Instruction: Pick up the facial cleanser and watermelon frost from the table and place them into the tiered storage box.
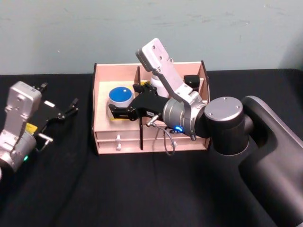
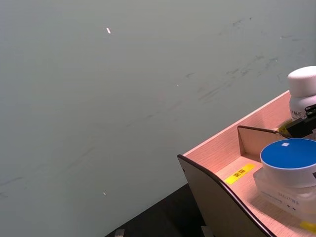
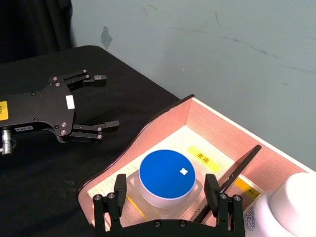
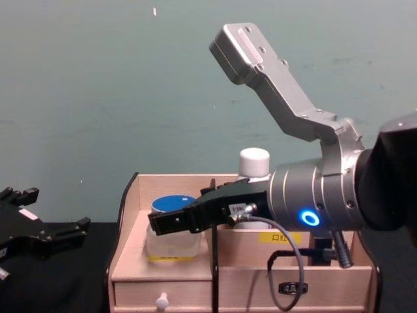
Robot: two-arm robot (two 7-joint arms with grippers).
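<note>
Straddling a blue-lidded clear jar (image 3: 166,178), the right gripper (image 3: 164,197) hangs open – one of its fingers (image 3: 119,193) each side, not touching. The jar sits in the left compartment of the pale wooden tiered storage box (image 1: 101,92); a white-capped bottle (image 4: 254,163), partly hidden, stands behind. Left gripper (image 1: 71,108) open over the black desk (image 1: 118,189).
</note>
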